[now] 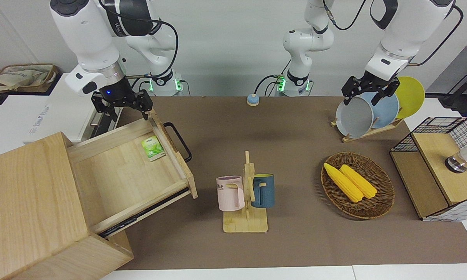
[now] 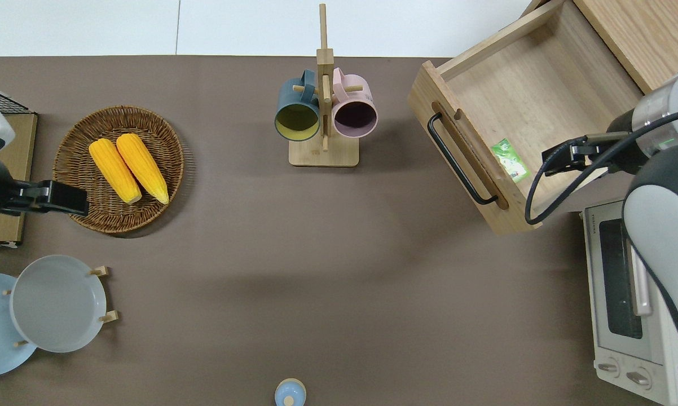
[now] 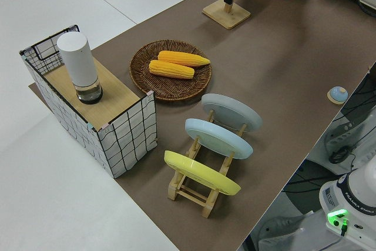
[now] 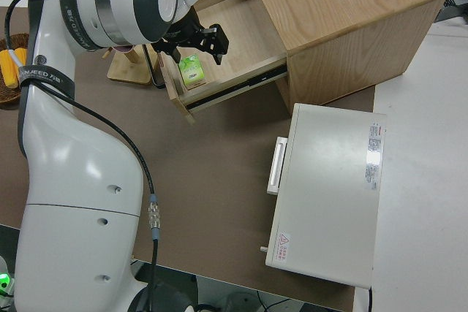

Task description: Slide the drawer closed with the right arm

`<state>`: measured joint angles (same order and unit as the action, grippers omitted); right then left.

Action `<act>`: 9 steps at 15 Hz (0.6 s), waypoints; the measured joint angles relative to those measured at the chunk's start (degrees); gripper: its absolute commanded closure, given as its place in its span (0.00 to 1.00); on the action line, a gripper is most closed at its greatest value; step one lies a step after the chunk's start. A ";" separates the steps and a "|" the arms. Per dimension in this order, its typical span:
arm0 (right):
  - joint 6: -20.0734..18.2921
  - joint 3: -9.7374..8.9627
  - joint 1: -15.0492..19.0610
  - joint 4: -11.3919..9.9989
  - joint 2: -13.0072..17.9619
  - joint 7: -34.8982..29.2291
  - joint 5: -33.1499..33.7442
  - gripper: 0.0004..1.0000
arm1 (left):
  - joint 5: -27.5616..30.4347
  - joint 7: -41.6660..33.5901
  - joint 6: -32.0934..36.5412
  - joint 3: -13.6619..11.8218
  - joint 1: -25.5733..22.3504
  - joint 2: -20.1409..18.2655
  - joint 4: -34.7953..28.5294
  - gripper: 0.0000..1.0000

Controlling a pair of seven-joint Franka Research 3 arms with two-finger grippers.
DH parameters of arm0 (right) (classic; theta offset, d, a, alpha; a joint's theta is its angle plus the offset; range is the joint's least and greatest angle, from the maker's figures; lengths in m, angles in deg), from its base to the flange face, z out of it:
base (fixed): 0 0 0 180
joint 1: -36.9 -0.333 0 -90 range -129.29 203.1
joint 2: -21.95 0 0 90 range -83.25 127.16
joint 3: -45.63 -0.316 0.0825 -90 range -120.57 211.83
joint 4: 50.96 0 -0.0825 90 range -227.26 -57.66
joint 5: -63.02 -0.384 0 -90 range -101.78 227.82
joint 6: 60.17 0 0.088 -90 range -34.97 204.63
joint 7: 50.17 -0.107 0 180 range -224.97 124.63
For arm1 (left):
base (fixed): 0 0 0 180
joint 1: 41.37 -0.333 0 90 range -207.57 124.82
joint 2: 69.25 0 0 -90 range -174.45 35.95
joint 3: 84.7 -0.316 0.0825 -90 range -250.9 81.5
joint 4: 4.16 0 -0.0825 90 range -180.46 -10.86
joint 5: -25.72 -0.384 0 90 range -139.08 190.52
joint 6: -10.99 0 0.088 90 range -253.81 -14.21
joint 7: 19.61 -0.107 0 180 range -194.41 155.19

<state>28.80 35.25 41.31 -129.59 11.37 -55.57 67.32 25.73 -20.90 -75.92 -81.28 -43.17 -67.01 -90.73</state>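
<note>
One open drawer, right tool above

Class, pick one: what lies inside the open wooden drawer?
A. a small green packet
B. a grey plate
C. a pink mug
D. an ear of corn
A: a small green packet lies on the floor of the drawer, close to its front panel, and nothing else shows inside.

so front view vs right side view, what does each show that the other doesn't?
Front only: the whole mug rack with two mugs, the whole corn basket, the plate rack, and the parked left gripper. Right side only: the whole toaster oven, seen from above. Both: the open drawer, the green packet in it, and the open right gripper over the drawer's corner nearest the robots.
</note>
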 measured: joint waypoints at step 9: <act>-0.06 -0.54 0.00 0.06 0.52 0.00 -0.08 0.39 | 0.00 0.00 0.00 0.00 0.00 0.00 0.00 0.01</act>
<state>28.74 34.71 41.31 -129.53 11.89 -55.57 67.25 25.73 -20.90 -75.92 -81.28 -43.18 -67.01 -90.73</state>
